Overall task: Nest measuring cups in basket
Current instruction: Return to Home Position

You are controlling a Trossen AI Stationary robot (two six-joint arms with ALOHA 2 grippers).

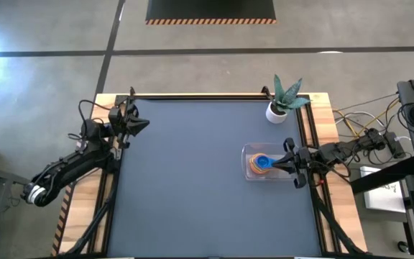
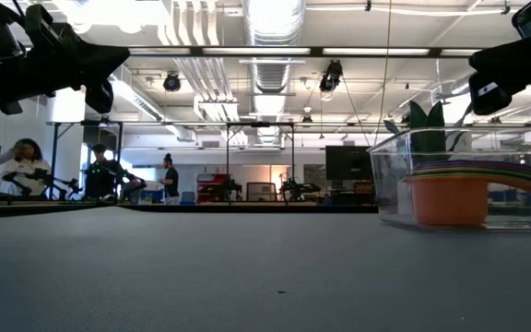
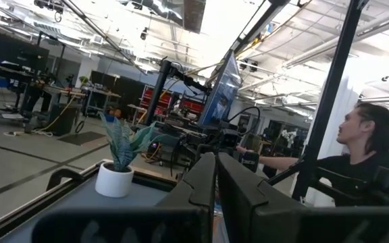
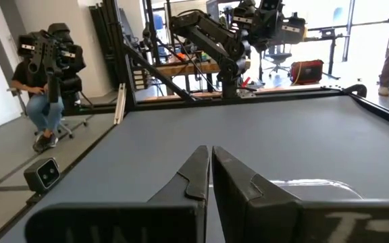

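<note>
Overhead and table-level views (both wide) share the basket (image 1: 252, 150).

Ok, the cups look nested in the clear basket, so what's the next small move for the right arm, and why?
Probably draw the right gripper back toward its own side. The measuring cups sit nested inside the basket, the gripper hangs above them, fingers shut on nothing, and the left gripper is parked at the back left.

Measuring cups (image 1: 262, 163) nested in basket (image 1: 247, 152), right side of table (image 1: 192, 194), plant pot (image 1: 277, 111) behind, right claw (image 1: 273, 166) seemingly overhead
</note>
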